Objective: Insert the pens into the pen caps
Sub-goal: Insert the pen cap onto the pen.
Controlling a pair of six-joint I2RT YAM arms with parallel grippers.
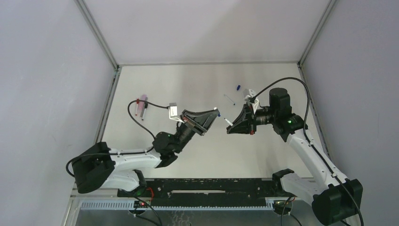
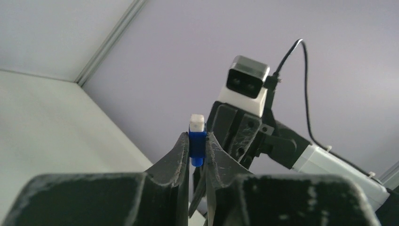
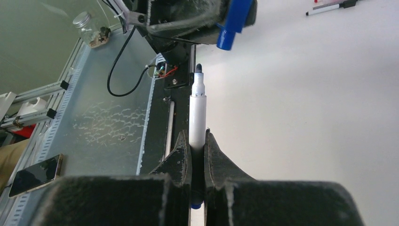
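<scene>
My left gripper (image 1: pixel 215 112) (image 2: pixel 197 141) is shut on a short blue pen cap (image 2: pixel 197 143), which shows a white end above the fingertips. Facing it, my right gripper (image 1: pixel 229 126) (image 3: pixel 198 141) is shut on a white pen (image 3: pixel 197 110) with a dark blue tip. In the right wrist view that tip points at the blue cap (image 3: pixel 234 21), a short gap away and slightly left of it. A pink marker (image 1: pixel 140 106) and a red cap (image 1: pixel 137 100) lie at the table's far left. Another thin pen (image 1: pixel 229 99) and a small blue cap (image 1: pixel 238 87) lie behind the right gripper.
A black rail (image 1: pixel 207 186) runs along the near edge between the arm bases. Beyond that edge sit a glass jar (image 3: pixel 87 26) and a phone (image 3: pixel 35 174). Grey walls close in the table on three sides. Black cables loop off both wrists.
</scene>
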